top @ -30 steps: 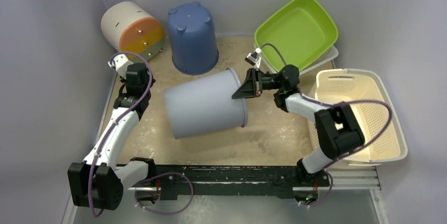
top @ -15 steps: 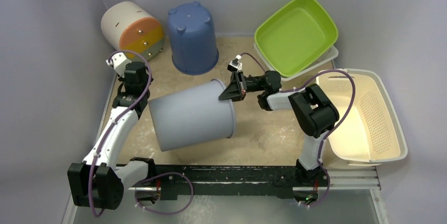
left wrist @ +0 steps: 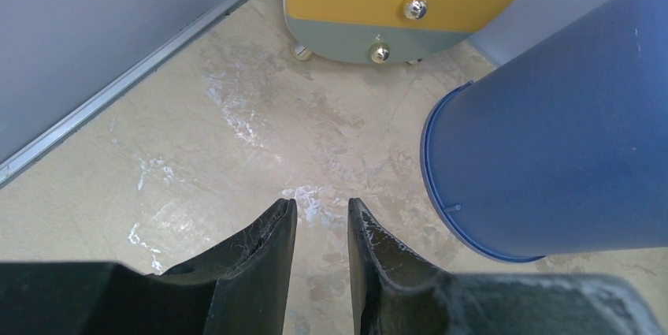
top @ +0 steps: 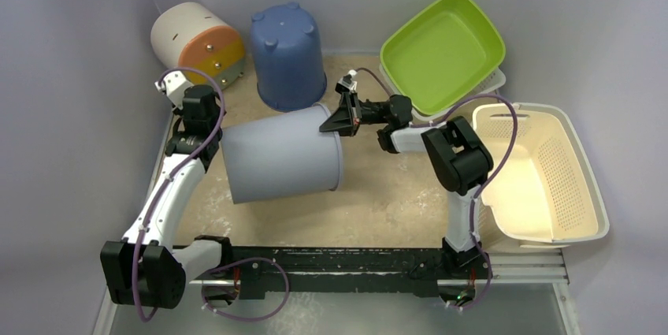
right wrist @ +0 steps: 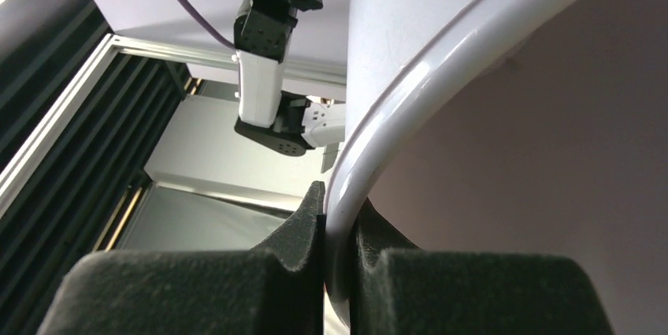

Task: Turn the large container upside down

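The large grey container (top: pixel 280 163) lies on its side in the middle of the table, with its open mouth to the right and its base to the left. My right gripper (top: pixel 327 124) is shut on the upper rim of its mouth. In the right wrist view the white rim (right wrist: pixel 410 106) is pinched between the pads of that gripper (right wrist: pixel 335 201). My left gripper (top: pixel 201 104) hovers by the container's base at its back left. In the left wrist view its jaws (left wrist: pixel 319 207) stand a narrow gap apart over bare table and hold nothing.
An upside-down blue bucket (top: pixel 287 55) stands just behind the container and shows in the left wrist view (left wrist: pixel 551 138). A white and orange drawer unit (top: pixel 197 43) is at the back left. A green tray (top: pixel 441 51) is at the back right and a cream basket (top: pixel 543 173) at the right.
The right gripper has pulled the container's rim left and toward the back, so the whole container slid left against the left arm. The left gripper shifted slightly back.
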Controlling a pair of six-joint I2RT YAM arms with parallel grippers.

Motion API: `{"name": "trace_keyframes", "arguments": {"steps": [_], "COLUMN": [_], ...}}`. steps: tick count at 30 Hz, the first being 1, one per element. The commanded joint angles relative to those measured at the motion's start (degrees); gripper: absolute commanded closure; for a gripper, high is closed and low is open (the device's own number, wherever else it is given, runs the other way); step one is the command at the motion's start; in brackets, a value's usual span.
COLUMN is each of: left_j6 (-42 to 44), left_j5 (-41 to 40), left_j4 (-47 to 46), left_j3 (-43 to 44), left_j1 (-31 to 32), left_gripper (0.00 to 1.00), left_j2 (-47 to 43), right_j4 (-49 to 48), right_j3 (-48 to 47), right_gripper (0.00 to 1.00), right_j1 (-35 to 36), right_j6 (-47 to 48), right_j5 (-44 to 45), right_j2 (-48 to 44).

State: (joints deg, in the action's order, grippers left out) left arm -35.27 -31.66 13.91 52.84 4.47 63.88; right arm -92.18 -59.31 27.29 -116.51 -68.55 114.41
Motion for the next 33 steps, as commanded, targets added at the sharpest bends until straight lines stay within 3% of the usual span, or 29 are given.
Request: {"name": "trace_keyframes", "arguments": {"steps": [1, 7, 15, 20, 27, 33], "left_j6": [1.84, 2.93, 4.45, 5.7, 0.13, -3.83], "left_j5": [-1.12, -1.63, -3.38, -5.15, 1.42, 5.67], "left_j4": [-0.65, 0.06, 2.17, 6.36, 8.8, 5.5], "left_j3": [3.2, 4.23, 5.15, 4.97, -0.65, -8.22], "left_j1": [-0.68, -0.87, -0.91, -1.92, -4.63, -8.26], "left_gripper": [0.7, 0.7, 0.7, 1.0, 1.0, 1.0], "left_j2": [0.02, -0.59, -1.65, -4.66, -6.37, -6.56], "right_j4": [-24.36, -24.36, -24.31, -24.33, -24.32, -24.3], "right_j3": [-8.17, -12.65, -4.71, -6.63, -6.61, -5.17], "right_gripper": [0.92, 0.91, 0.95, 0.95, 0.95, 0.95], "right_j1": [1.24, 2.02, 2.11, 1.65, -2.51, -5.56], "right_j6": [-1.13, -2.97, -0.75, -1.35, -2.21, -2.34], "right_j5": [3.8, 6.86, 8.35, 7.47, 7.11, 6.0], "right_j2": [0.22, 0.44, 3.43, 3.32, 2.22, 0.18]}}
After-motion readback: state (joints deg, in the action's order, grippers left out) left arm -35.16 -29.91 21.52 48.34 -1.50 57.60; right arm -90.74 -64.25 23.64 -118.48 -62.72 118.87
